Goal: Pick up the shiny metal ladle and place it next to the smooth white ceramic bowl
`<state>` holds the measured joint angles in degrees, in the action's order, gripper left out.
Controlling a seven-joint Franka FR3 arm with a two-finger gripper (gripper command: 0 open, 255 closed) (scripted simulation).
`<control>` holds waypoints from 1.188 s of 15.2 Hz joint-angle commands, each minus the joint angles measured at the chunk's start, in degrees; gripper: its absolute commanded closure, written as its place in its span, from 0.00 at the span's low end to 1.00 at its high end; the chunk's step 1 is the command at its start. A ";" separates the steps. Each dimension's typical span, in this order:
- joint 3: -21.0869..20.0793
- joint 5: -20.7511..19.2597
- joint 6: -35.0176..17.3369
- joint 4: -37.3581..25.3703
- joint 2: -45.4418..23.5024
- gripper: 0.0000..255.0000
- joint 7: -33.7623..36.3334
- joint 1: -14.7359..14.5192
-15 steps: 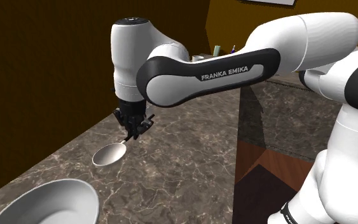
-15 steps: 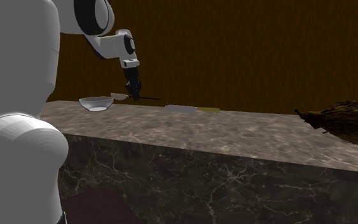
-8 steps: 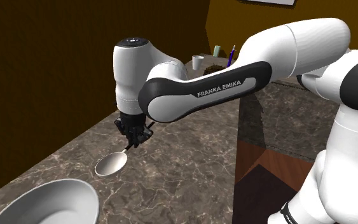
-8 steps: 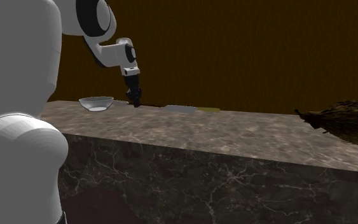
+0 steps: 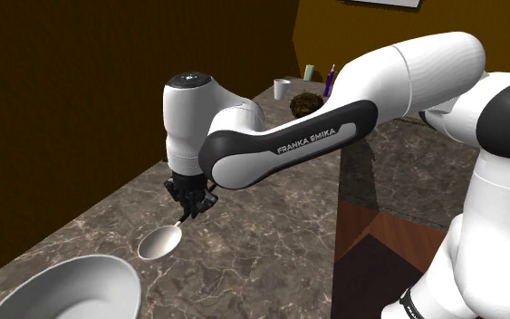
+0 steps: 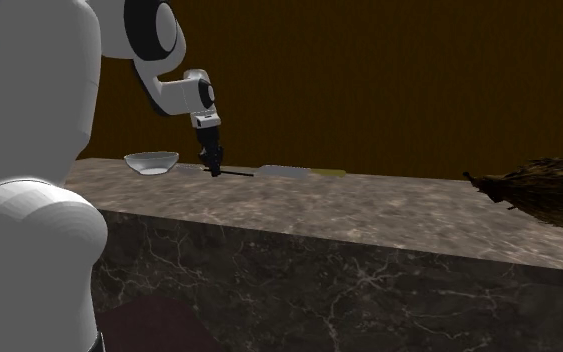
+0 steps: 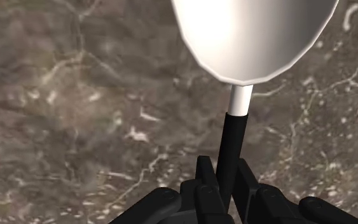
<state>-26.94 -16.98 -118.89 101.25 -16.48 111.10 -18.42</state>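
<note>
Supporting surface: brown veined stone counter (image 5: 271, 227); dark brown wall (image 5: 62, 82) behind
Ladle (image 5: 160, 242): white scoop; black handle
Gripper (image 5: 189, 201): clenched on ladle's handle

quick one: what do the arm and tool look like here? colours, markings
The arm has glossy white rounded links with dark grey-black joint sections. The dark forearm band carries white FRANKA EMIKA lettering. The tool is all black, with two slim fingers under a blocky black body.
</note>
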 commanded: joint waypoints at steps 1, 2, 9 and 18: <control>0.01 -0.02 -0.08 0.04 -0.02 1.00 0.02 0.00; 0.01 -0.02 -0.08 0.04 -0.02 1.00 0.02 0.00; 0.01 -0.03 -0.08 0.05 -0.02 0.00 0.02 0.00; -0.78 1.83 6.06 -3.87 2.55 0.00 -1.18 -0.09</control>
<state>-27.71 -15.18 -112.91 97.39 -13.96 109.94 -18.51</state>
